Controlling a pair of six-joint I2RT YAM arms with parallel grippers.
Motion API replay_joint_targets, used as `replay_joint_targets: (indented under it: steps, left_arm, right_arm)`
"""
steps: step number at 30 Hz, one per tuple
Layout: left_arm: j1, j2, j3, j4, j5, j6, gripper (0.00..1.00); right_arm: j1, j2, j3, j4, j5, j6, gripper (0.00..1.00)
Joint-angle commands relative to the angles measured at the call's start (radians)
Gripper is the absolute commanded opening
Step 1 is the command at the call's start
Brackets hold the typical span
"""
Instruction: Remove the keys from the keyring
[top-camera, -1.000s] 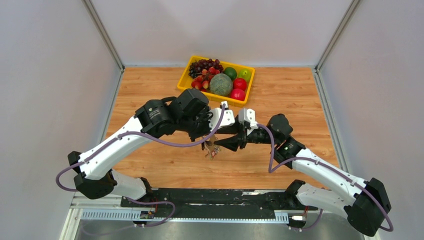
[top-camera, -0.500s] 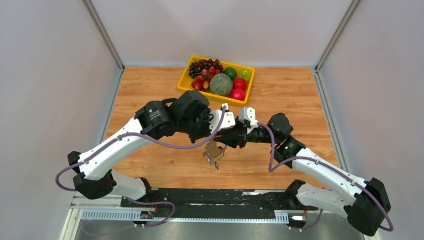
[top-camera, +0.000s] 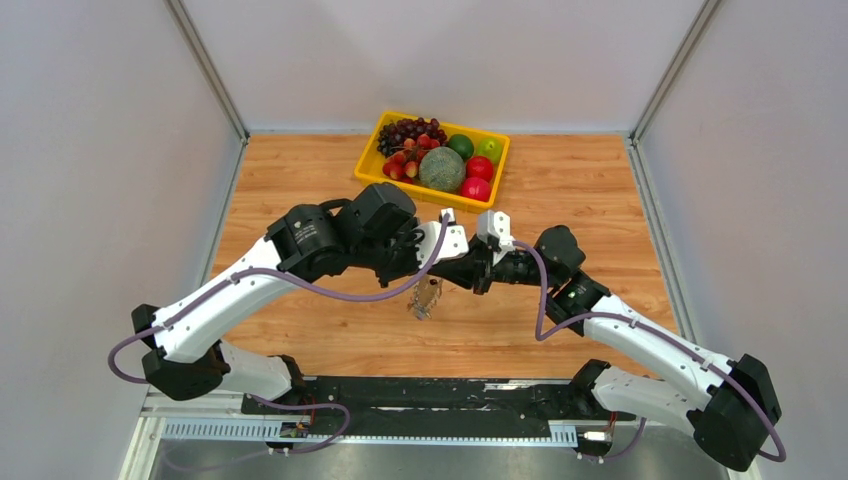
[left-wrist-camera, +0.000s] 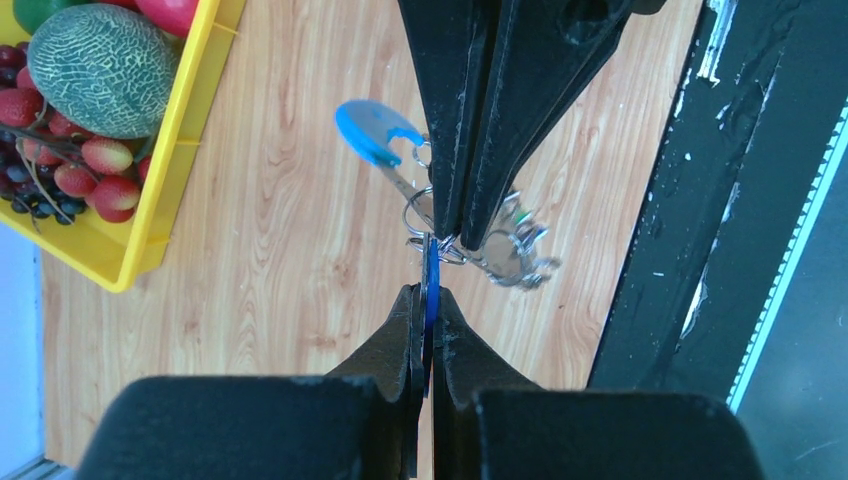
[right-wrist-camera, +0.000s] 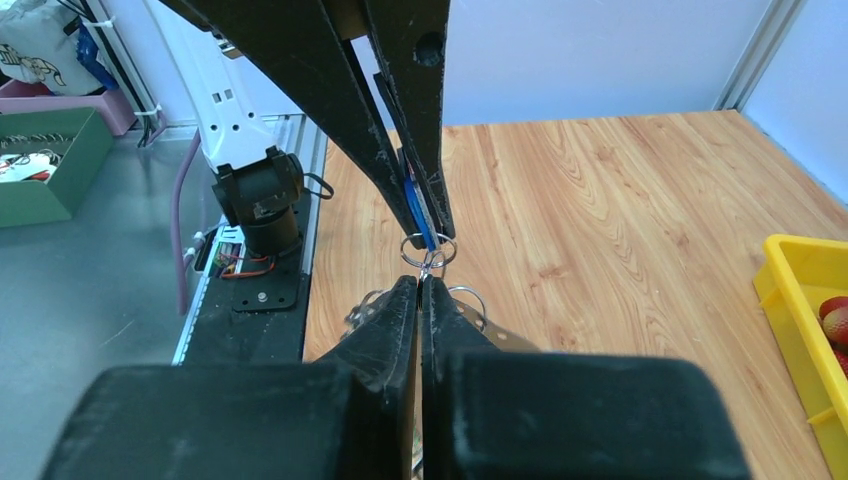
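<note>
**A:** Wooden table (top-camera: 580, 200), yellow fruit tray (top-camera: 362, 165) at the back, and in front of it both arms meet tip to tip in mid-air!

**B:** Left gripper (left-wrist-camera: 428, 292) is clamped on the blue band of the keyring (left-wrist-camera: 431, 265). Right gripper (right-wrist-camera: 420, 283) is pinched tight right against it, on what I can't tell. Keys (left-wrist-camera: 512, 252) dangle beside them.

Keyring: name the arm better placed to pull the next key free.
Right, probably. The left jaws clamp the blue tab, anchoring the bunch; the right jaws are shut on the small ring by the keys, free to pull away.
</note>
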Motion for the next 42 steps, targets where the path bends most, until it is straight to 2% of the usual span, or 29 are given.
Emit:
replay_joint_targets:
  steps: [1,12,25,30,38,42]
  left_arm:
    - [-0.007,-0.059,-0.021,0.055,-0.022,0.009,0.00]
    - [-0.007,-0.086,-0.085,0.099,-0.024,-0.002,0.00]
    - [-0.008,-0.131,-0.184,0.173,0.033,0.003,0.00]
    - [-0.008,-0.142,-0.199,0.190,-0.002,-0.004,0.00]
    - [-0.007,-0.173,-0.203,0.230,-0.087,0.013,0.00]
    - [-0.007,-0.172,-0.196,0.236,-0.102,0.017,0.00]
  right_arm:
    - [0.004,-0.021,0.025,0.000,0.012,0.001,0.00]
    - [0.004,-0.090,-0.003,0.018,0.039,0.035,0.00]
    - [0.004,-0.127,-0.019,0.106,0.135,0.194,0.00]
    - [0.005,-0.138,-0.029,0.118,0.113,0.207,0.00]
    - [0.004,-0.106,-0.007,0.081,-0.051,0.200,0.00]
    - [0.004,-0.097,0.005,0.049,-0.075,0.189,0.00]
